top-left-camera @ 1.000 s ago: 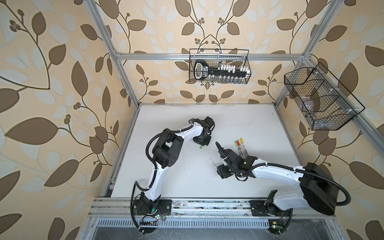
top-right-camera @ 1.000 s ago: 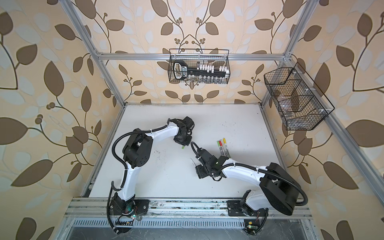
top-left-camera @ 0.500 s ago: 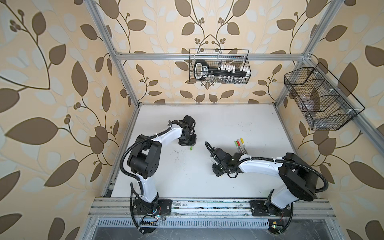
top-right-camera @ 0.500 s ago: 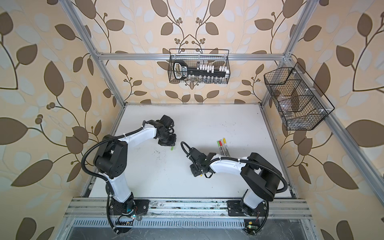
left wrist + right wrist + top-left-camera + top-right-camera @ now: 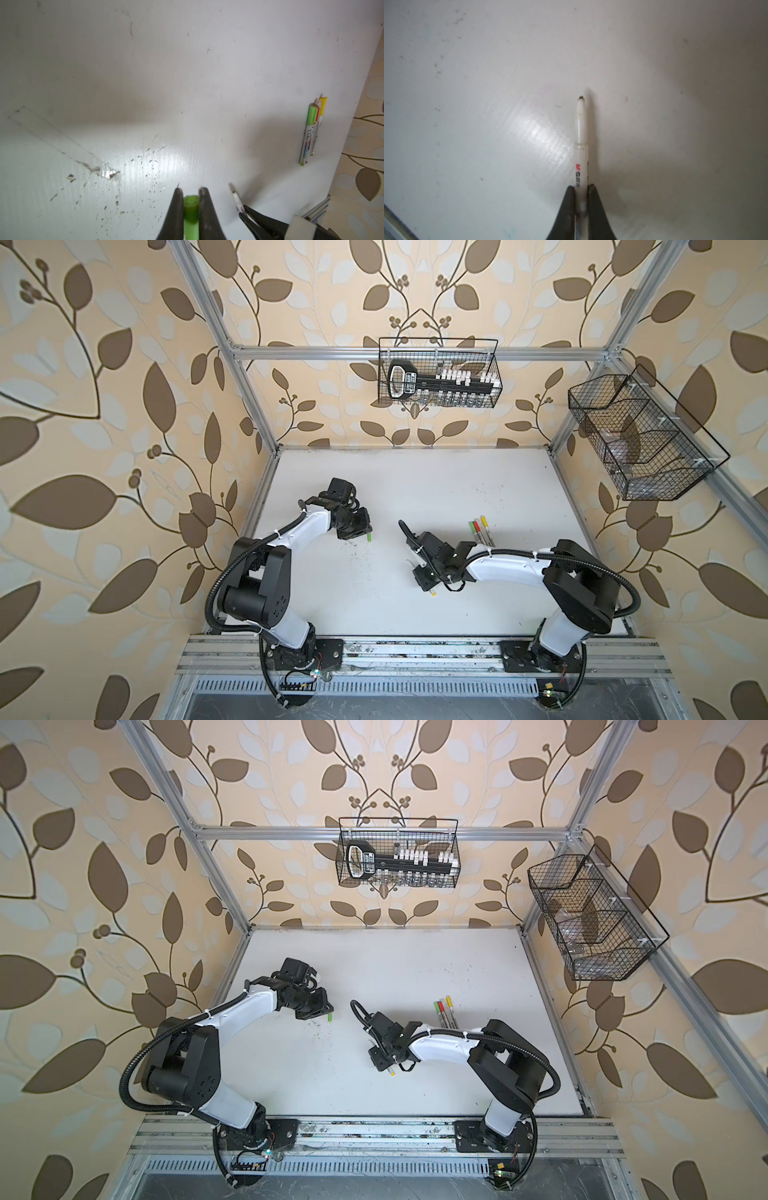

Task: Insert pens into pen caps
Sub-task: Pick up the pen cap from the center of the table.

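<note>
**Stock on the desk (image 5: 415, 481), as you have it now**

1. Capped pens (image 5: 478, 530): three, lying side by side and touching, at about 3 o'clock from the desk's middle. Their caps are green, red and yellow. Count these as finished.

2. Green cap (image 5: 191, 209): the last loose one. Your left gripper (image 5: 190, 192) has its jaws closed on it, one on each side, with the cap's round end poking out past the tips. From above, it sits at about 9 o'clock from the desk's middle.

3. Bare pen (image 5: 581, 135): the last one uncapped. Your right gripper (image 5: 581, 188) has its jaws clamped on the printed barrel, and the thin tip sticks out ahead, uncovered. It sits at about 5 o'clock from the desk's middle, with the tip aimed roughly towards 11 o'clock, the cap's side.

4. Outstanding: one insertion. By this count you are three of four through. Pen and cap are each in a grip but apart; in the left wrist view the tip shows near the cap, off its line. You will likely need to line the tip up with the cap's mouth, then push home.

No other loose pen or cap shows.
</note>
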You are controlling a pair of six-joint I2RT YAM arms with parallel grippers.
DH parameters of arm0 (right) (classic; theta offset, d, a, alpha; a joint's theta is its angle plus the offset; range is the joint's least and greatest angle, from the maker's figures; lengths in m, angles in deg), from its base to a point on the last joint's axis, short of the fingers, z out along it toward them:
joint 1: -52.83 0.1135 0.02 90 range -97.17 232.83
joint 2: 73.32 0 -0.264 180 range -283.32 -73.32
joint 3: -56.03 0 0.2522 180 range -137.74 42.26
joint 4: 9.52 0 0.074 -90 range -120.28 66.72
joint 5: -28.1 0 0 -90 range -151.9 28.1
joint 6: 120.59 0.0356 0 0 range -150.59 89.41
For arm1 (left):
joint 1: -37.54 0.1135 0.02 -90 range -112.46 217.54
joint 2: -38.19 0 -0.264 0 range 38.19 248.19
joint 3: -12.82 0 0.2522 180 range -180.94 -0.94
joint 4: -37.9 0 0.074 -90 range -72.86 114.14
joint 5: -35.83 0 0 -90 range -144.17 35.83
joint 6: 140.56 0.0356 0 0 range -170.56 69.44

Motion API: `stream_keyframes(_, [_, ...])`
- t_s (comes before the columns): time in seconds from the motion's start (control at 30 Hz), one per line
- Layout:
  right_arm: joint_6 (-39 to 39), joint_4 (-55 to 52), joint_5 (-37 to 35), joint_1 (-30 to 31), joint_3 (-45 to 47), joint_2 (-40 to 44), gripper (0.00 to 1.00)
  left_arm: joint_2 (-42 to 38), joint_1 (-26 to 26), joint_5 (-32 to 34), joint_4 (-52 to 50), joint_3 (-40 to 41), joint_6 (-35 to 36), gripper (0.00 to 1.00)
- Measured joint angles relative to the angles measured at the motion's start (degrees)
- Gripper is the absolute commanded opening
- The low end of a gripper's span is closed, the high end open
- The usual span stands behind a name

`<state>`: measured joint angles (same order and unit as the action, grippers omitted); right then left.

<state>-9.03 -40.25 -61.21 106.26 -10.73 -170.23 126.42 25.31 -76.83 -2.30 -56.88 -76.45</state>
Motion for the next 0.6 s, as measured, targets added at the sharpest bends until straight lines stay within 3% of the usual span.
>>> stream_keyframes(0.33, [0.2,4.6,6.3,0.9,-12.9,-4.8,0.08,-8.1,4.1,-2.7,4.2,6.8,-3.3,0.03])
stream_keyframes(0.6, [0.9,5.3,8.7,1.2,-17.7,-8.7,0.08,-9.6,5.2,-4.6,6.9,8.5,-5.2,0.0])
